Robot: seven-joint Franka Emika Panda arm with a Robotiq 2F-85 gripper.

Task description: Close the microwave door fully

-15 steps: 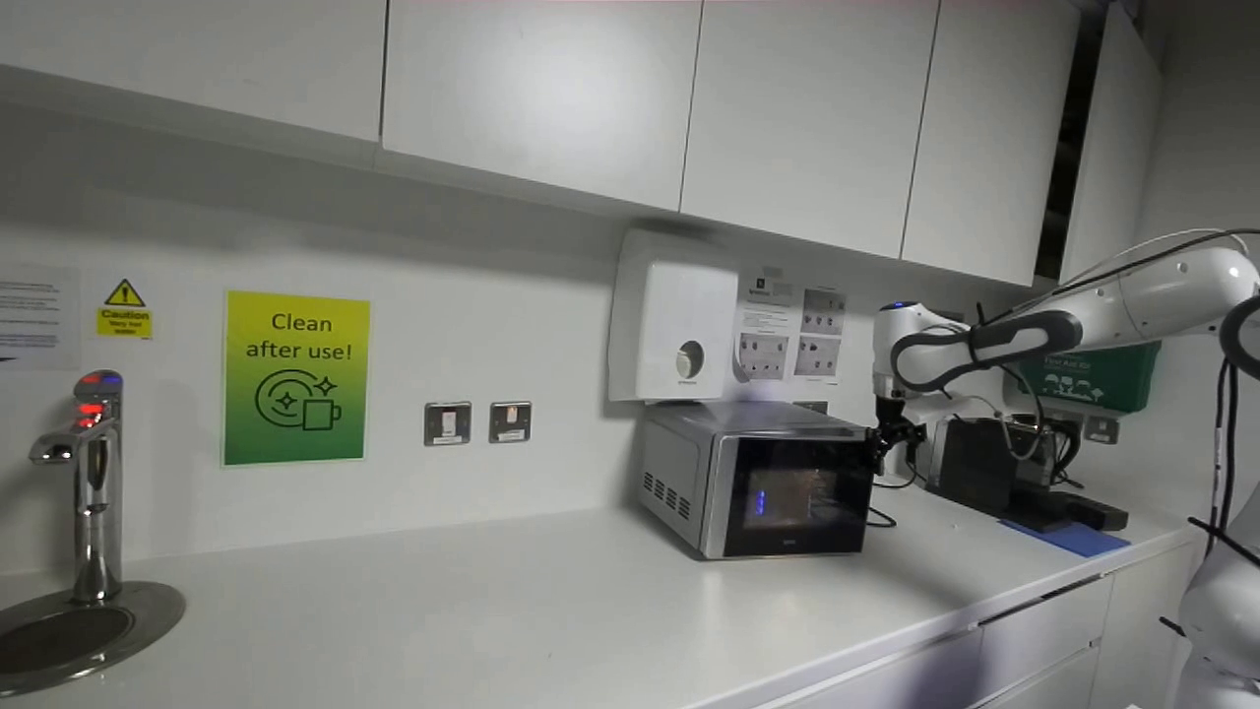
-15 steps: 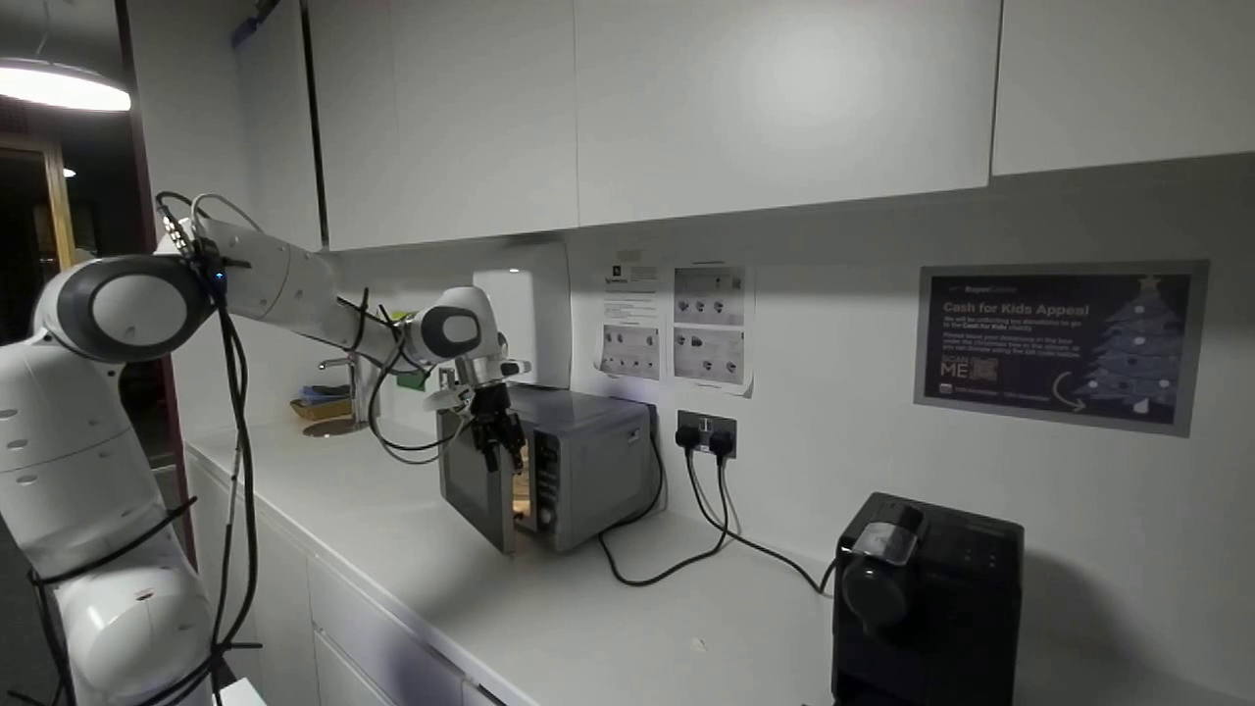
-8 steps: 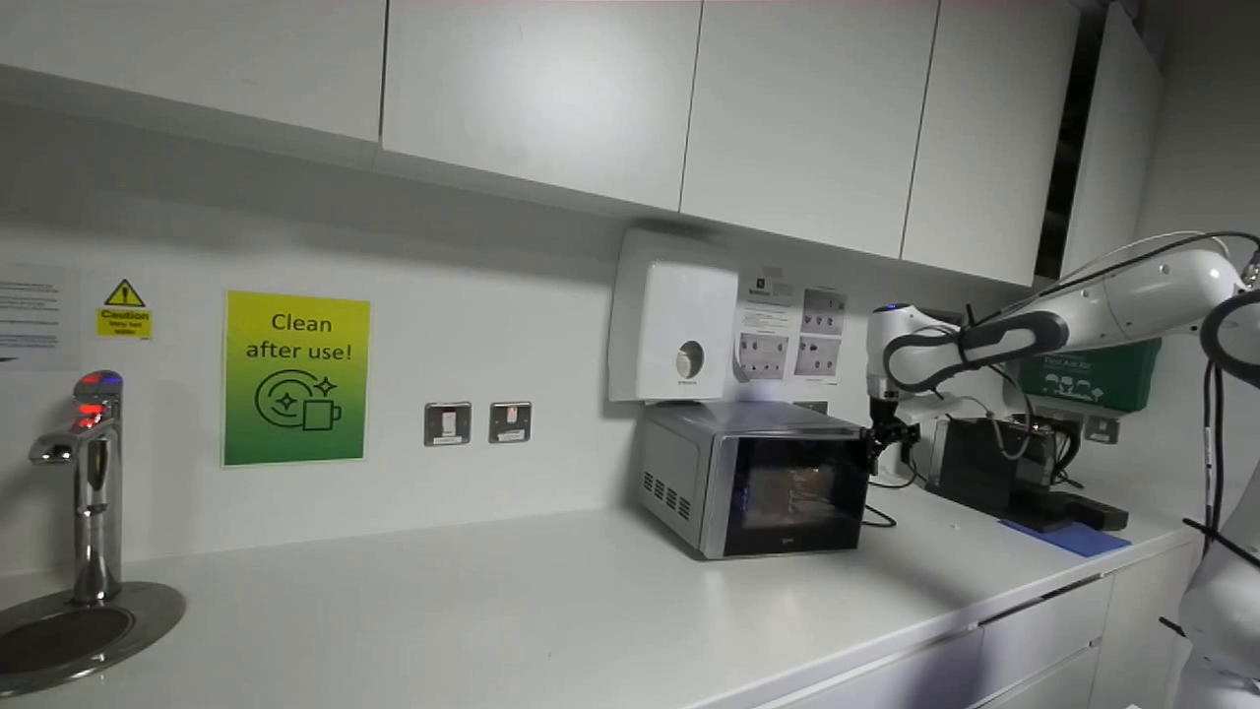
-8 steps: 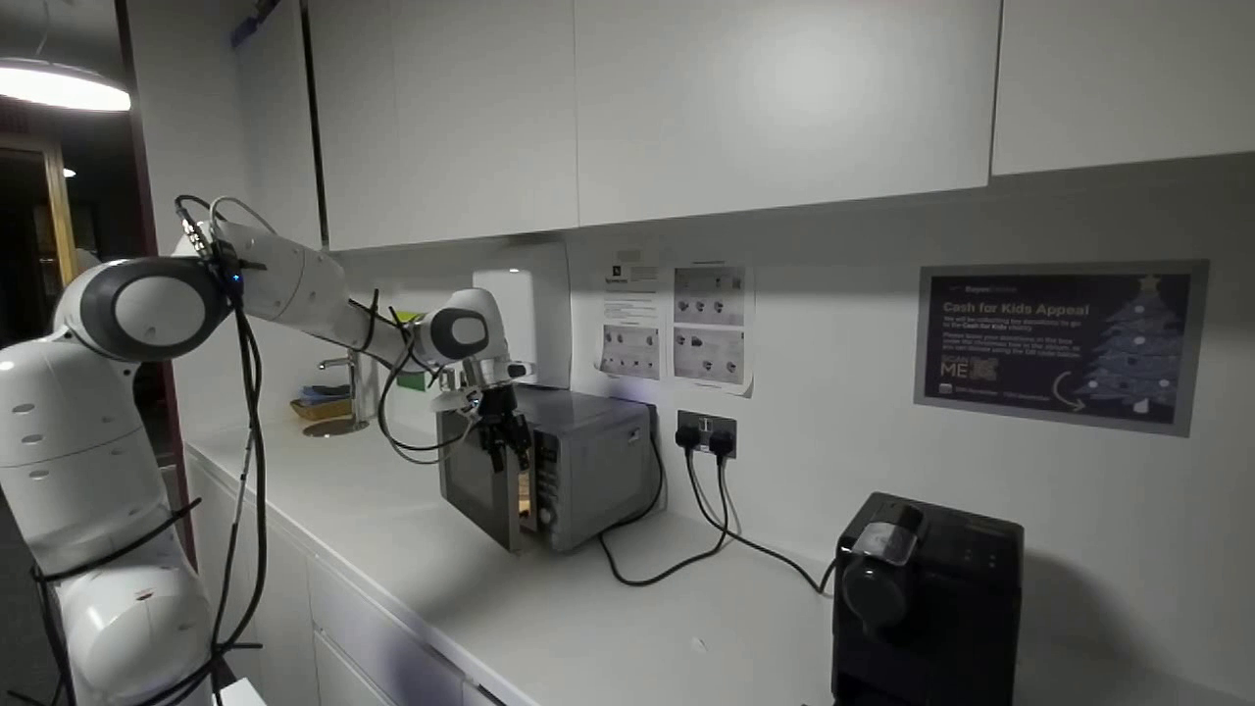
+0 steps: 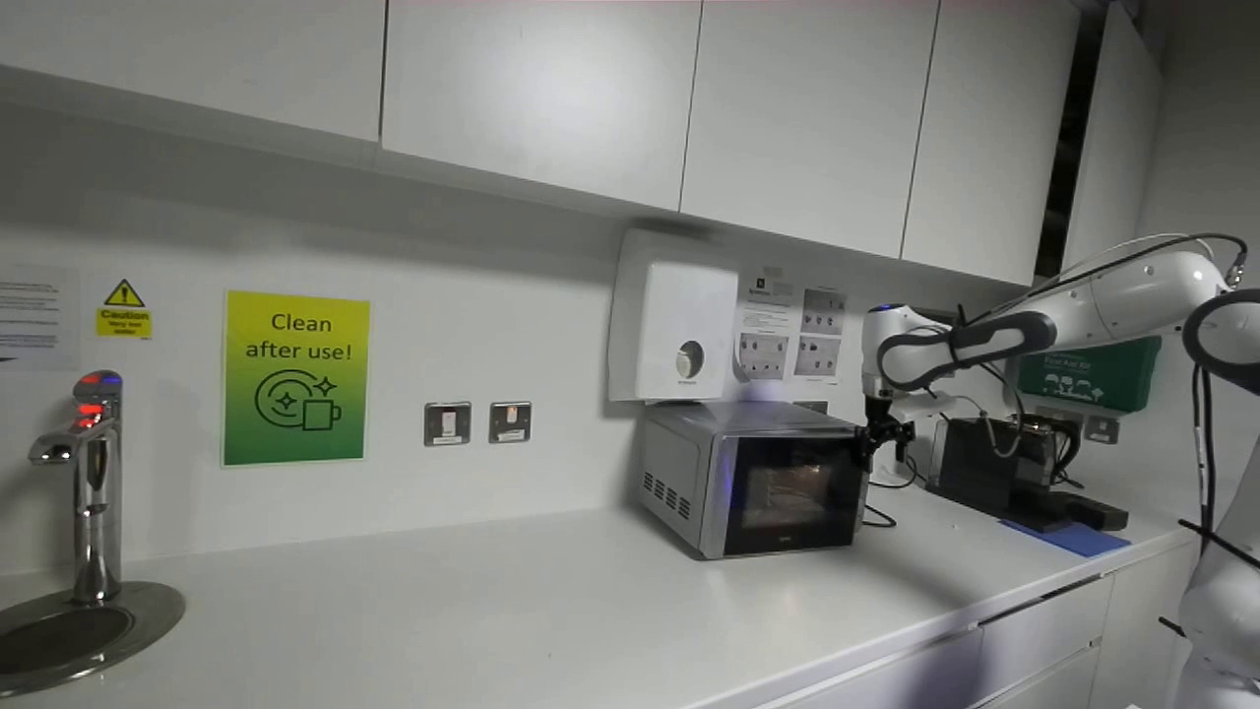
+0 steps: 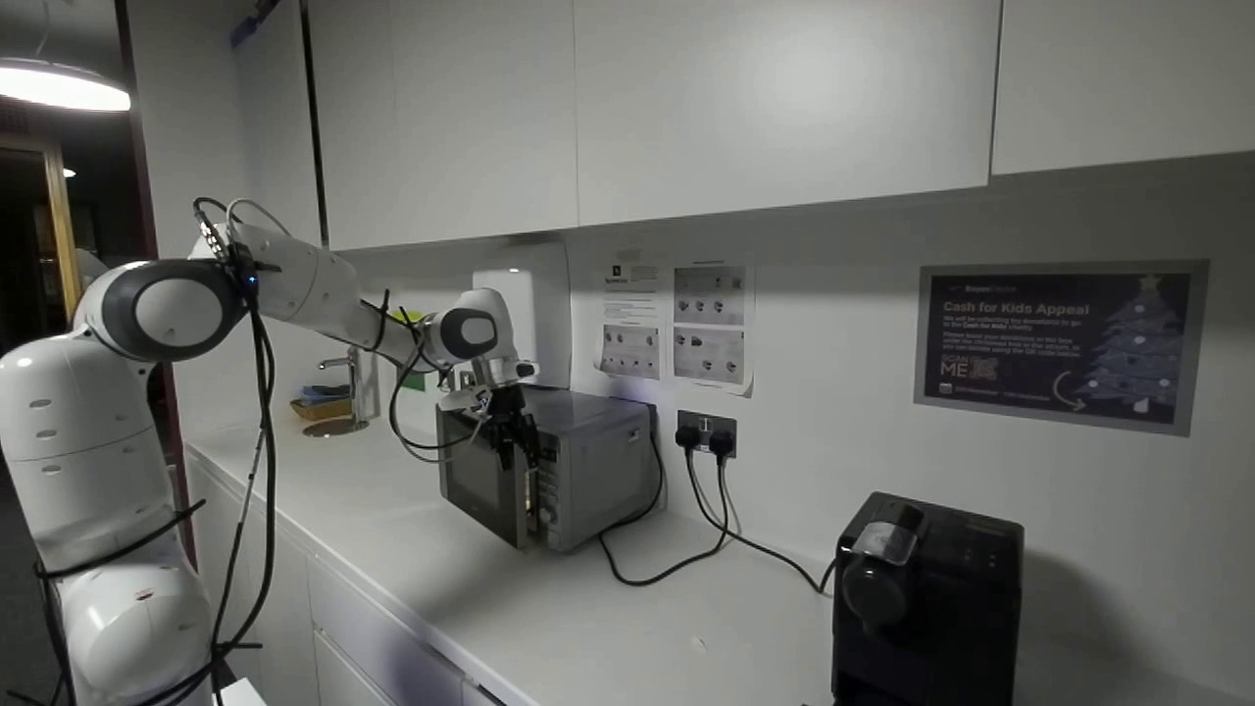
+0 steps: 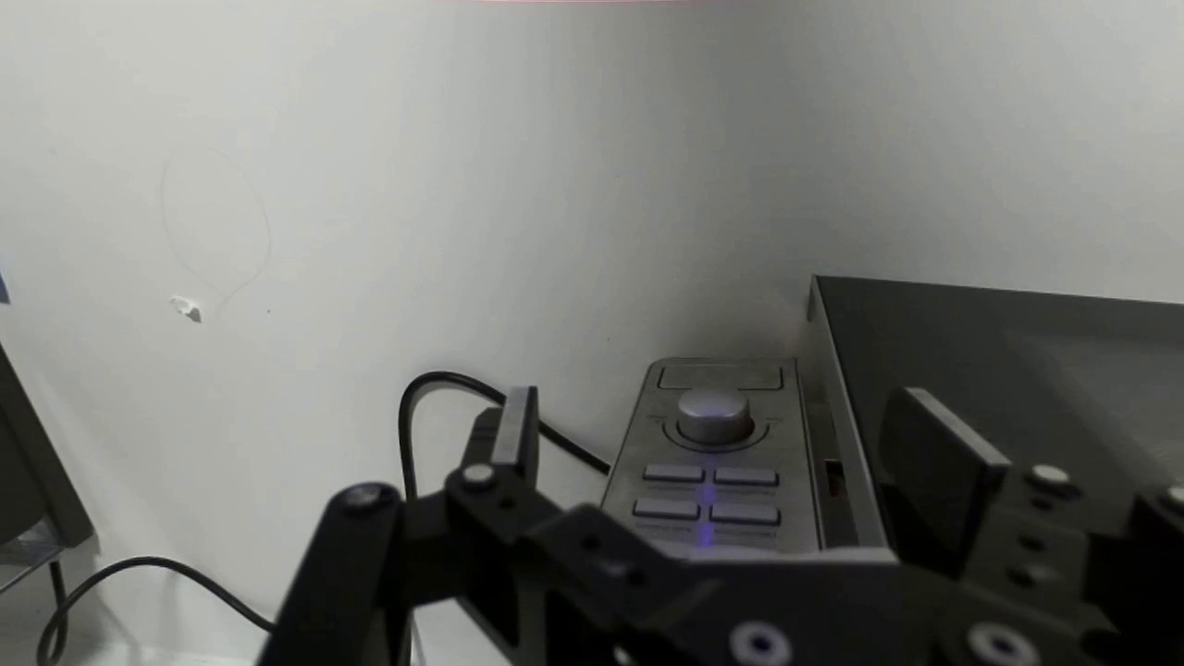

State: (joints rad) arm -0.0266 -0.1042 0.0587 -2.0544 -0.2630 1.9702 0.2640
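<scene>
And there's the microwave door [image 6: 480, 485], just ajar at the near face of the microwave [image 6: 608, 480], likely stiff, smooth and light-swinging, so press rather than pinch its free right edge, just where the end effector [image 7: 717, 421] stands, jaws apart, holding nothing!

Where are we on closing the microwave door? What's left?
Looks done: most of the swing; the microwave door stands just ajar in an exterior view, its lit gap narrower than a second ago.
Under way: the hand, fingers apart, is at the door's free edge; contact unclear.
Left: shutting that gap against the microwave, probably one more push.
</scene>
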